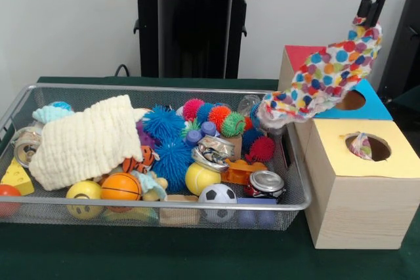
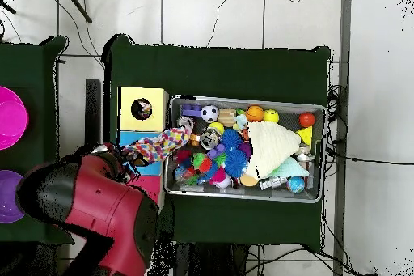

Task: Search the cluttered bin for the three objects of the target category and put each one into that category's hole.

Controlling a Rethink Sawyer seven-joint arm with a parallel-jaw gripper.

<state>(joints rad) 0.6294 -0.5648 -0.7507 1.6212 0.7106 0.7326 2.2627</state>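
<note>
Fingers [image 1: 371, 10] pinch one end of a polka-dot fabric cloth [image 1: 321, 77], pressed together on it; it trails down and away to the wire mesh bin's [image 1: 164, 204] rim. Lifted high, probably so it clears the bin and reaches the yellow-topped wooden box [image 1: 357, 191] below, whose round hole [image 1: 367, 147] already shows similar fabric. Dark green tablecloth [image 1: 197, 254]; white wall behind.

No readable text, labels or numbers anywhere.
</note>
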